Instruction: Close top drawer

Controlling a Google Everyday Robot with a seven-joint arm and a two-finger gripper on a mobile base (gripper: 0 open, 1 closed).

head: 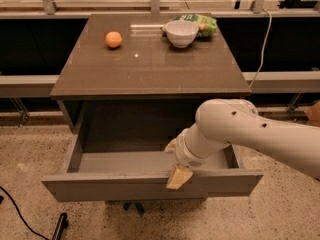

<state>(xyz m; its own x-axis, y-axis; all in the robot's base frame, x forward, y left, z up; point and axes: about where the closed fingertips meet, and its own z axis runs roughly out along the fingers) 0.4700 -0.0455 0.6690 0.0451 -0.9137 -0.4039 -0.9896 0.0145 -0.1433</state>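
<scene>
The top drawer [125,186] is a wide grey drawer with a plain flat front, pulled far out from under the brown tabletop. Its grey box inside looks bare. My white arm reaches in from the right. My gripper [177,166] sits at the drawer's front panel, right of its middle. One tan finger [178,177] lies over the outer face of the panel, and the other shows just inside the drawer [171,145]. The panel's top edge stands between them.
On the tabletop [150,66] at the back are an orange [113,39], a white bowl [181,33] and a green bag [200,23] behind it. A black cable [20,214] lies on the speckled floor at the lower left. A metal rail runs behind the cabinet.
</scene>
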